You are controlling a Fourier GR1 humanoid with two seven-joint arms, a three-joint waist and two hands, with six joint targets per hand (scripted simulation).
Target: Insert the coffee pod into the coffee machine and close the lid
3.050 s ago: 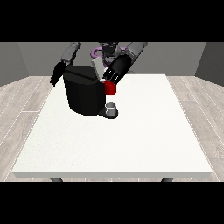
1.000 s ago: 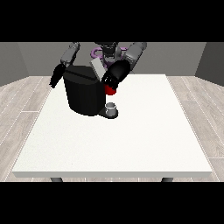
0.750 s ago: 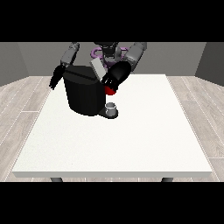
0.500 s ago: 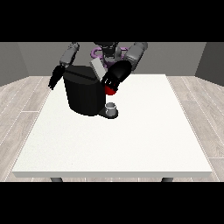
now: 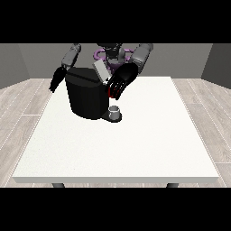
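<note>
The black coffee machine stands on the white table at the back left. Its grey lid sticks up at a slant above the machine's top right corner. The hand at the view's right hovers just right of the lid with its fingers spread and pointing down-left, touching the machine's upper right side. It covers most of a red thing at the machine. The hand at the view's left hangs beside the machine's left side, fingers straight and holding nothing.
A small grey thing sits on the machine's base under its front right. The robot's torso is behind the machine. The table's right edge and front edge lie far from both hands.
The hand at the view's right has shifted slightly to the right and down, covering more of the red thing. The grey lid has not moved. The other hand has barely moved.
</note>
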